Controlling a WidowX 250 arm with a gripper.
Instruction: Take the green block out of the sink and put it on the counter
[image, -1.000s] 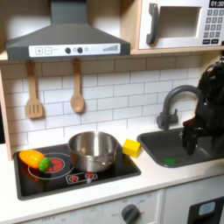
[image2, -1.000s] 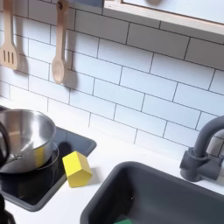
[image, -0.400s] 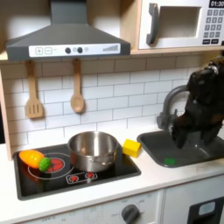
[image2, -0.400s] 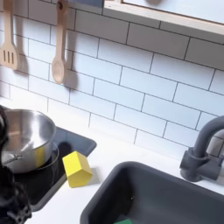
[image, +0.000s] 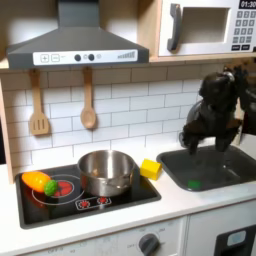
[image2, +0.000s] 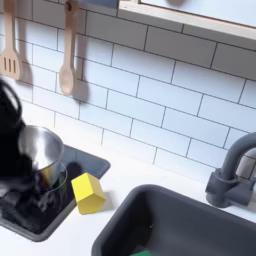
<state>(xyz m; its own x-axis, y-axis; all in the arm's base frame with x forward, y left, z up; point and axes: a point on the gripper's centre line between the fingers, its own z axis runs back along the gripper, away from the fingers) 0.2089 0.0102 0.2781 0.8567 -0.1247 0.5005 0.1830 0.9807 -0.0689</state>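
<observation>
Green block (image: 193, 183) lies down in the sink (image: 228, 172), on the dark floor of the basin near its left end in the first exterior view, and nothing is touching it. In the second exterior view a tiny bit of the green block (image2: 143, 253) peeks up at the bottom edge, inside the sink (image2: 190, 215). The black arm hangs above the sink in the first exterior view, and its end effector (image: 189, 137) is up in the air over the basin, well above the block. It is dark and blurry (I cannot tell if its fingers are apart or together). It holds nothing that I can see. The dark curved faucet (image: 190, 120) stands at the far side of the sink, partly behind the arm. The off-white bench (image: 150, 195) runs around the sink and the black stovetop (image: 85, 195). A yellow block (image: 150, 168) sits on the bench between the stovetop and the sink. A shiny pot (image: 106, 171) stands on the stovetop, and an orange-and-green toy vegetable (image: 41, 182) lies on the left burner. A wooden slotted spatula and a wooden spoon hang on the white tile wall. In the second exterior view the blurry black arm is at the left, in front of the pot (image2: 40, 150).
</observation>
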